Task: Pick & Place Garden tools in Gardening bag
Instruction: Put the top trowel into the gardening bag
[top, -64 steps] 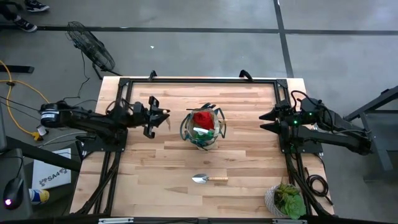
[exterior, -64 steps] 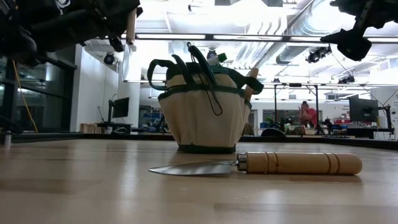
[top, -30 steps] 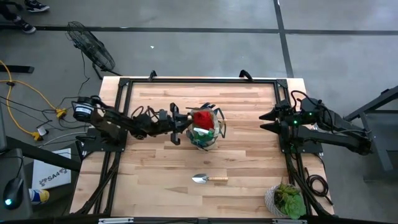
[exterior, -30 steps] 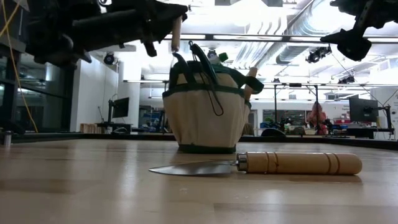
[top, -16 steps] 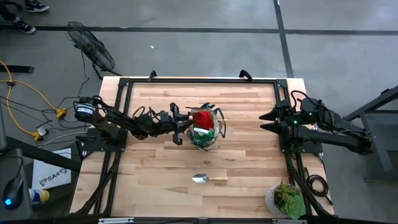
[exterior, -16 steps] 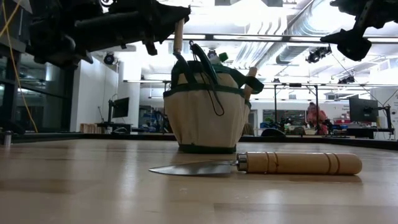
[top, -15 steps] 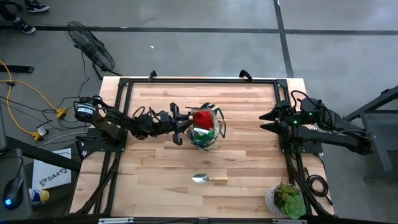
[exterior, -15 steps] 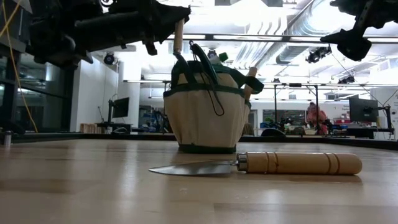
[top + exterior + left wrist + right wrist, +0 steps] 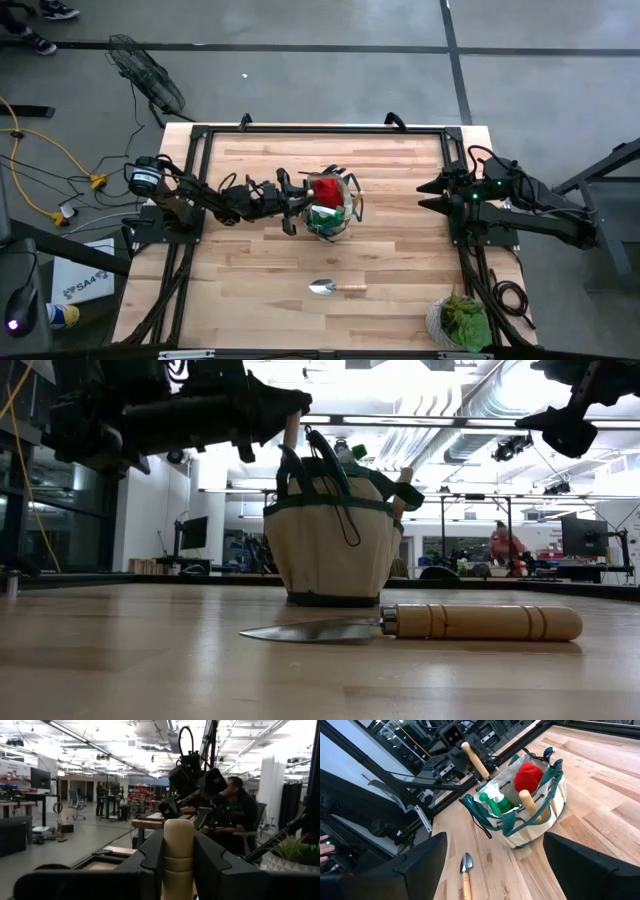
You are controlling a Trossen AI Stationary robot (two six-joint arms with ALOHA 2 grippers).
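The khaki gardening bag (image 9: pixel 327 205) with dark green trim stands mid-table; it also shows in the low view (image 9: pixel 330 535) and the right wrist view (image 9: pixel 527 807). It holds a red piece (image 9: pixel 527 775), a bright green piece (image 9: pixel 495 802) and a wooden handle (image 9: pixel 529 802). My left gripper (image 9: pixel 293 205) is at the bag's left rim, shut on a wooden-handled tool (image 9: pixel 290 430). A silver trowel (image 9: pixel 336 287) lies flat on the table nearer the front edge. My right gripper (image 9: pixel 425 195) is open and empty, raised at the table's right. My left gripper pinches the tool's wooden handle (image 9: pixel 178 855) between its two fingers, a little below the handle's free end (image 9: pixel 466 745). The fingers come level from the table's left, across the handle. The tool stands nearly upright and clear of the table; the bag's rim hides its lower part.
A potted plant (image 9: pixel 460 322) stands at the table's front right corner. Bare wood lies left of and in front of the bag. People show in the room beyond the table (image 9: pixel 240 815) (image 9: pixel 500 545).
My left gripper has carried the wooden-handled tool a little further toward the bag and somewhat down, so the handle's end now stands lower at the bag's left rim. The bag, the trowel and my right arm have kept still.
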